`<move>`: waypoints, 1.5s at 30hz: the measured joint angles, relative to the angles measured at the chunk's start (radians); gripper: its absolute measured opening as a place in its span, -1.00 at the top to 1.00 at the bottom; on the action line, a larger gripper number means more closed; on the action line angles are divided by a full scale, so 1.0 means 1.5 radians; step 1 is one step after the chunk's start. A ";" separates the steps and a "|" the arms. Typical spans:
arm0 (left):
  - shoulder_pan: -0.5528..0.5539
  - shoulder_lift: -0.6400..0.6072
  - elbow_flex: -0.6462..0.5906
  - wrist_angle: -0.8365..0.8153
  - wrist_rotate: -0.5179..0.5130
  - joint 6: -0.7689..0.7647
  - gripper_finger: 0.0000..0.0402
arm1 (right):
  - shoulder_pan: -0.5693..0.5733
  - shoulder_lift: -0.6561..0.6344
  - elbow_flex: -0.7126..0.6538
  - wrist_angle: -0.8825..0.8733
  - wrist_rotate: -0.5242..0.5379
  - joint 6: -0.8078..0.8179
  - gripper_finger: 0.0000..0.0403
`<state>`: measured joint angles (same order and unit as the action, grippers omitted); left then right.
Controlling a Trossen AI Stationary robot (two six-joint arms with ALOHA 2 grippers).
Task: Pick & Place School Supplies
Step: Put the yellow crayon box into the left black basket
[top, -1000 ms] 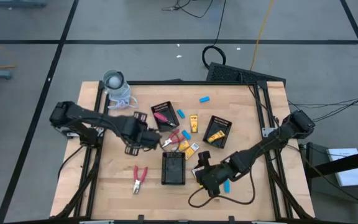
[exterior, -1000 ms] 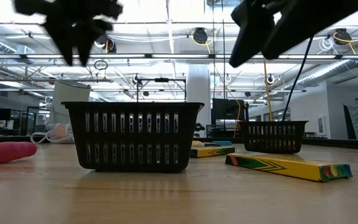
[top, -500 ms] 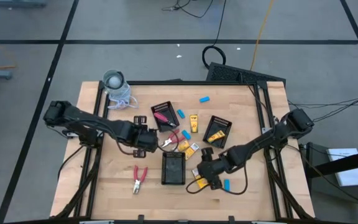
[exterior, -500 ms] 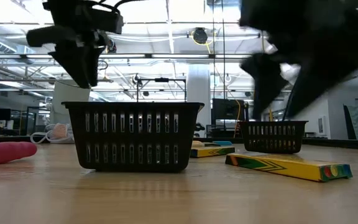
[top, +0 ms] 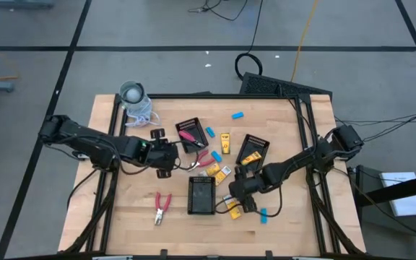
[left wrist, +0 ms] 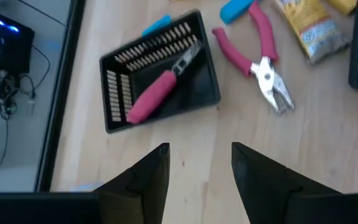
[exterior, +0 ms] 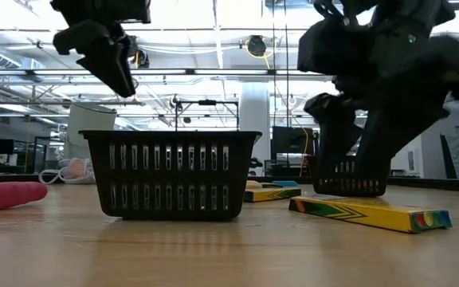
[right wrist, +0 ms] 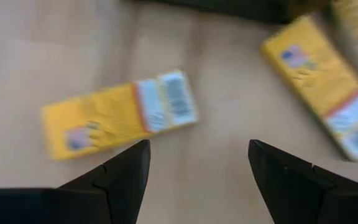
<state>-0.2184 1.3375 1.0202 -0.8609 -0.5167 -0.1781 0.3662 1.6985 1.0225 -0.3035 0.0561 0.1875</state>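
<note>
While both dark arms reach inward over the wooden tabletop, neither gripper holds anything.

The left gripper hangs above bare wood toward the left of the middle, its fingers spread apart and empty. Just ahead of it a black slotted plastic tray holds one red-handled plier-like tool, and a second red-handled plier tool lies loose on the wood beside that tray. A third red-handled plier lies well apart, near the front edge toward the left.

The right gripper hovers low over the wood right of the middle, jaws wide and empty. Directly ahead of it lies a yellow rectangular cardboard box with a barcode label, and another yellow box lies near it.

Another black slotted tray stands near the middle, toward the front edge. A third black tray, toward the right edge, holds a yellow box. Light-blue oblong pieces lie scattered: one near the back edge, one near the front edge.

A grey-white round cup-like thing stands at the back left corner.
</note>
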 joint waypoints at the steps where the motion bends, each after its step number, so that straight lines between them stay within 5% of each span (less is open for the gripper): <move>1: 0.000 0.000 -0.004 0.013 0.000 0.005 0.12 | -0.001 0.000 0.000 0.006 -0.025 0.017 -0.30; 10: 0.000 0.002 -0.010 0.044 0.013 0.029 0.12 | 0.007 0.000 0.000 0.105 -0.212 0.235 -0.30; 22: -0.035 0.002 -0.010 0.048 0.012 0.048 0.12 | 0.001 0.018 0.001 0.150 -0.144 0.438 -0.44; 29: -0.078 0.002 -0.009 0.048 0.012 0.042 0.12 | 0.010 0.049 0.002 0.149 -0.166 0.504 -0.49; 33: -0.095 0.002 -0.009 0.055 0.007 0.028 0.12 | 0.011 0.037 0.019 0.054 -0.180 0.510 -0.49; 38: -0.108 0.002 -0.009 0.153 0.019 0.071 0.12 | 0.015 0.030 0.106 -0.130 -0.129 0.413 -0.49; 45: -0.110 0.033 -0.008 0.377 0.157 0.181 0.12 | 0.033 0.029 0.205 -0.247 0.053 0.287 -0.49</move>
<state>-0.3832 1.3862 1.0077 -0.2957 -0.2811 0.0936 0.4164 1.7416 1.3302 -0.6733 0.1359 0.6186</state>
